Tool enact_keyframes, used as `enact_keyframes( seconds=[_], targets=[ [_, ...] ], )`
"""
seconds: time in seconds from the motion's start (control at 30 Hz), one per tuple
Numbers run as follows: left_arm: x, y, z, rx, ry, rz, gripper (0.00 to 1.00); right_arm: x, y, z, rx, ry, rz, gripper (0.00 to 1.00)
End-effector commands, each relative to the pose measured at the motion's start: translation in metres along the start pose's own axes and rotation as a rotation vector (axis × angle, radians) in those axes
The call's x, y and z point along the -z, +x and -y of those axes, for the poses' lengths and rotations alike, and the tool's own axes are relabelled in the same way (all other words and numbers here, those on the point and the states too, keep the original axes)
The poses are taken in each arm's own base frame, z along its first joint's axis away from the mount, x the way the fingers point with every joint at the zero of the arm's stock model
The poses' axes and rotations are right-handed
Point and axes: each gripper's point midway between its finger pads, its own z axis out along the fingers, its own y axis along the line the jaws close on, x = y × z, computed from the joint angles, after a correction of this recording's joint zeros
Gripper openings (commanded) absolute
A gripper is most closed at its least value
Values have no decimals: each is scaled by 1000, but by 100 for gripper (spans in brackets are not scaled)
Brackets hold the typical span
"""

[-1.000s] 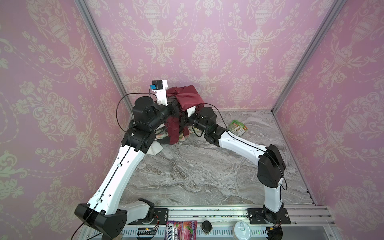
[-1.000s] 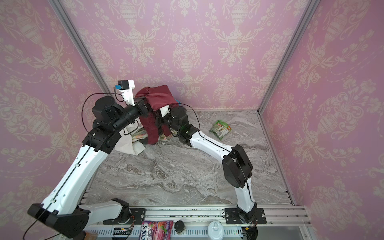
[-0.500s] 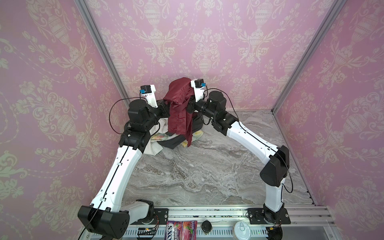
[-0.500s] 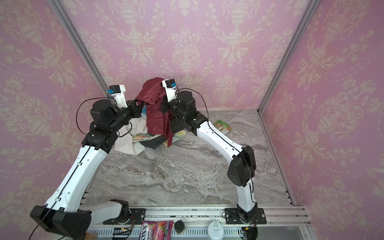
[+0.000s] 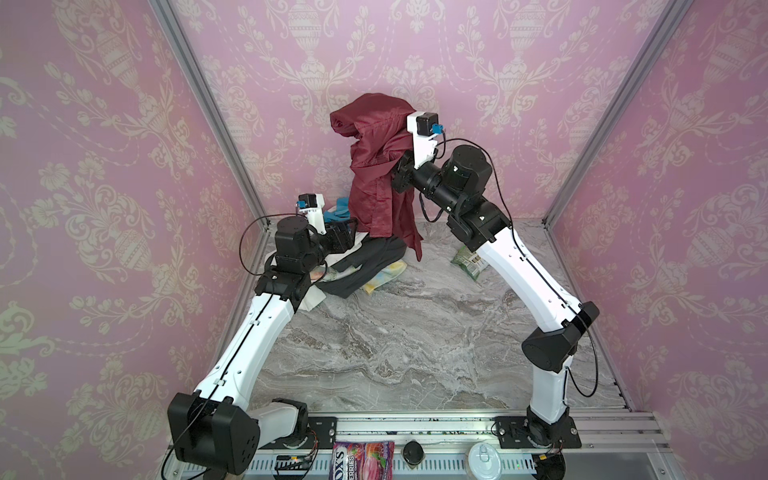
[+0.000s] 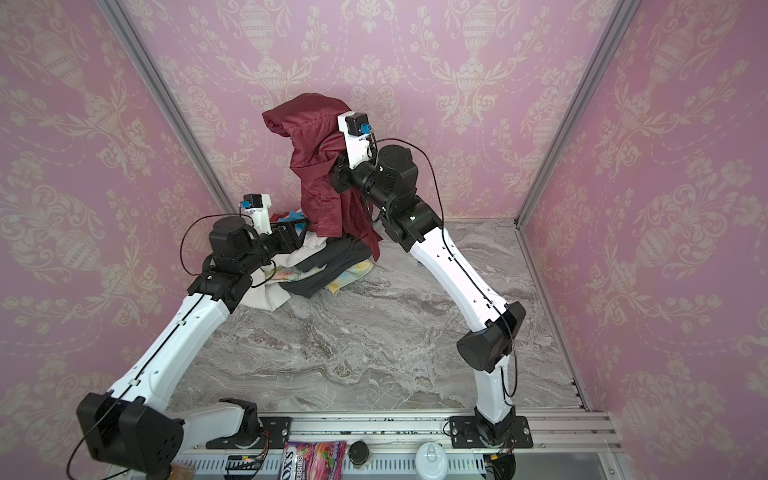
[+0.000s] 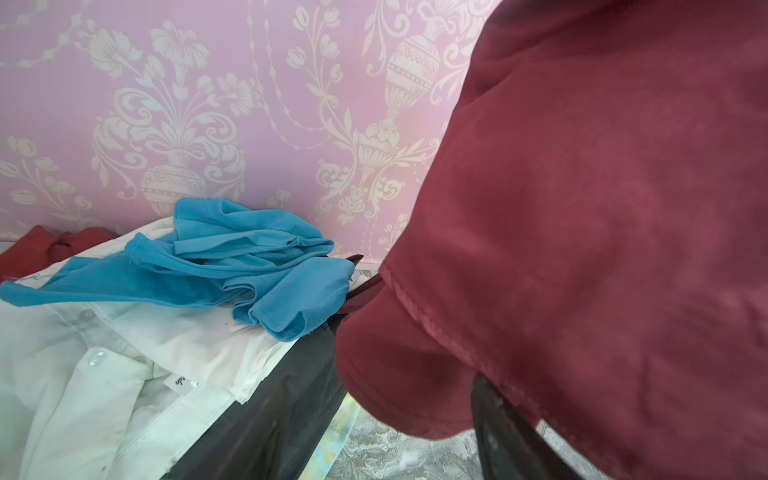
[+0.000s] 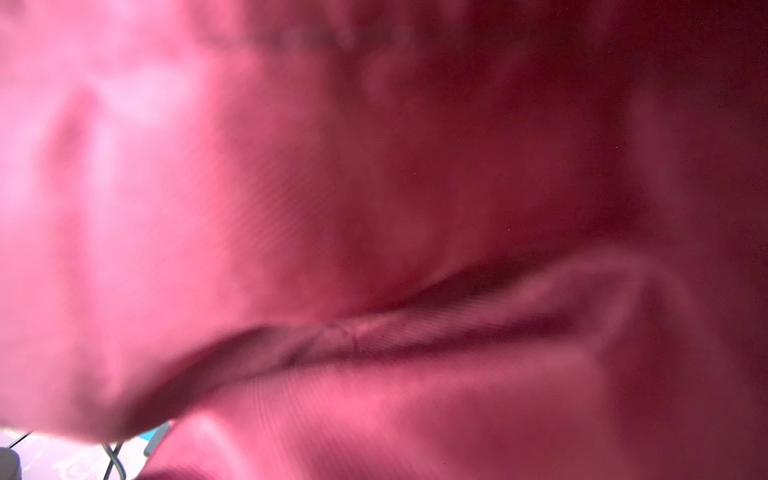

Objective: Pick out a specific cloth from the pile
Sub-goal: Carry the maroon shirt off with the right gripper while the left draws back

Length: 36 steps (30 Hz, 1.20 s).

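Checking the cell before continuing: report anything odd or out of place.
The maroon cloth hangs draped over the right gripper, hiding its fingertips and blanking the right wrist view. A green snack packet lies on the table near the pile.

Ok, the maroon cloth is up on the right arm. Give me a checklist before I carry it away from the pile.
1. Hold of the right gripper on the cloth: ok; the cloth hangs from it, jaws buried in fabric.
2. The left gripper free: ok; open, though the hem rests against one finger.
3. The cloth clear of the pile: cannot tell; its lower hem hangs right by the black garment.
4. Nothing else lifted: ok; blue garment and white shirt lie on the pile.
5. Right wrist view usable: not ok; maroon fabric fills it.
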Motion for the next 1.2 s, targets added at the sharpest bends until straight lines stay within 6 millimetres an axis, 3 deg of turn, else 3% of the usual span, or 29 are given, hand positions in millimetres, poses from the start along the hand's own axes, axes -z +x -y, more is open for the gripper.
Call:
enact_keyframes(
  seconds=[0.0,0.27,0.67,0.87,1.17],
  targets=[
    [-6,6,10,-52,74,7,71,22,-40,8,66,56,50,0],
    [-44,61,41,-231,129,-86,73,53,-77,16,97,114,68,0],
    [-86,81,81,-387,178,-53,75,116,-128,28,158,236,78,0],
    [-103,95,114,-420,267,-60,76,150,-128,38,168,314,33,0],
    [-109,131,162,-410,386,-103,75,214,-103,78,164,492,-91,0]
  ],
)
